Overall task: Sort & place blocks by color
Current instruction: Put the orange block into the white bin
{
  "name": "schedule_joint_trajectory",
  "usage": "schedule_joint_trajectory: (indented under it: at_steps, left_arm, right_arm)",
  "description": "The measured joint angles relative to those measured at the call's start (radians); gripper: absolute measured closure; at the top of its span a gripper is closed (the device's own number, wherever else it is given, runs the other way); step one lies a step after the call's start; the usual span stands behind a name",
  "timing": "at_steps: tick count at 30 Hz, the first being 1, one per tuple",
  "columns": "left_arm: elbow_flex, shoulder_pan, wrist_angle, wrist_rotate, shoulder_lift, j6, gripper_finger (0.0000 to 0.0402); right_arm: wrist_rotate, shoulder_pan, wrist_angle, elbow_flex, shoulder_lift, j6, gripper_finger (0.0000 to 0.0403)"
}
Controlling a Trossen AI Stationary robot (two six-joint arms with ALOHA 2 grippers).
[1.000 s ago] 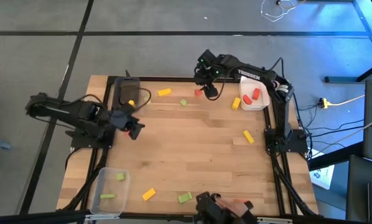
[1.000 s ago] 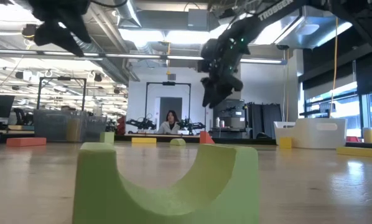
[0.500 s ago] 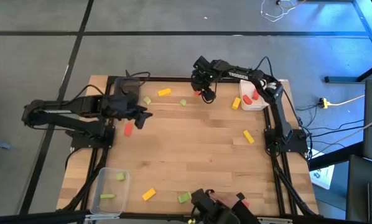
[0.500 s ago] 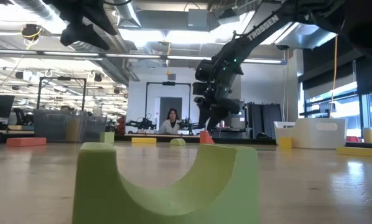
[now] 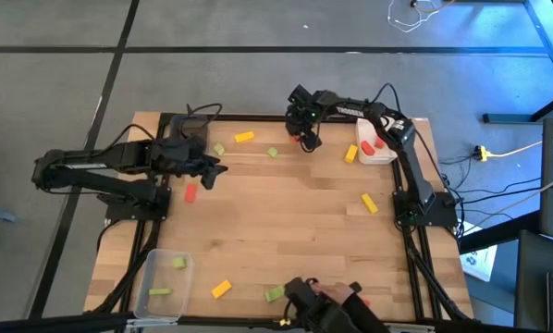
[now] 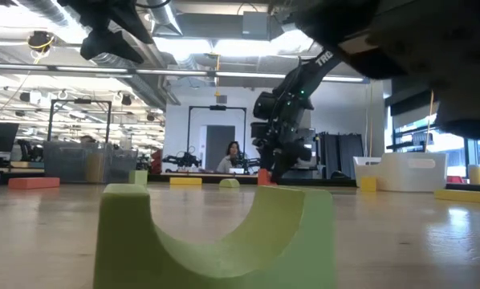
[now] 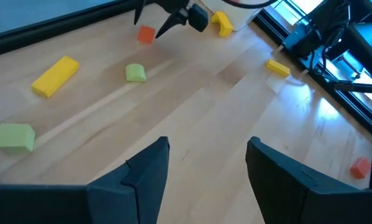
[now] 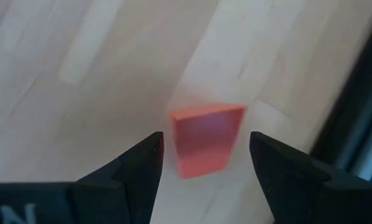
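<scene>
At the far edge of the wooden table: right gripper, fingers spread and holding nothing, poised directly over a small red block. In the right wrist view the block lies on the wood, framed between the two fingertips, not yet touched.

Step in hand, by judgement: pickup of the red block, destined for the white tray near the right arm's base, which already holds two red pieces. Next move calls for a short straight descent so the fingers straddle the block, then a squeeze, a lift and a carry to the tray.

Left gripper: over the table's left part, fingers spread and empty, beside a red block lying loose on the wood.

Other stock: clear tray at the near left corner with two green pieces; a dark tray at the far left; yellow and green blocks scattered about; a large green arch block close to the low camera.

Changes since a second ago: the right gripper has dropped from above the red block to table level around it. The left arm has swung toward the far side, and the red block now beside it lies free on the table.
</scene>
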Motion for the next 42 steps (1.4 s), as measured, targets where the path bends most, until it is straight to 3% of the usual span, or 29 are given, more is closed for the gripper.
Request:
schedule_joint_trajectory:
  at_steps: [9, 13, 17, 25, 33, 42]
  left_arm:
    - [0.000, 0.000, 0.000, 0.000, 0.000, -0.002, 0.0200]
    - [0.000, 0.000, 0.002, 0.000, 0.000, -0.002, 0.0200]
    - [0.000, 0.000, 0.002, 0.000, 0.000, -0.003, 0.0200]
    - [0.000, 0.000, 0.002, 0.019, 0.000, -0.002, 0.0200]
    - [0.000, 0.000, 0.002, 0.019, 0.000, 0.006, 0.0200]
    - [-0.002, 0.008, 0.027, 0.019, 0.039, 0.155, 0.0200]
  right_arm:
    - [0.008, 0.011, 0.043, 0.000, 0.021, 0.014, 0.0169]
    - [0.010, 0.013, 0.060, 0.001, 0.023, 0.091, 0.0205]
    - [0.009, 0.014, 0.045, 0.002, 0.023, 0.116, 0.0271]
    - [0.013, 0.026, -0.117, 0.041, 0.024, 0.124, 0.0273]
    - [0.012, 0.030, -0.357, 0.241, 0.025, 0.228, 0.0273]
    - [0.011, 0.027, -0.674, 0.520, 0.016, 0.350, 0.0273]
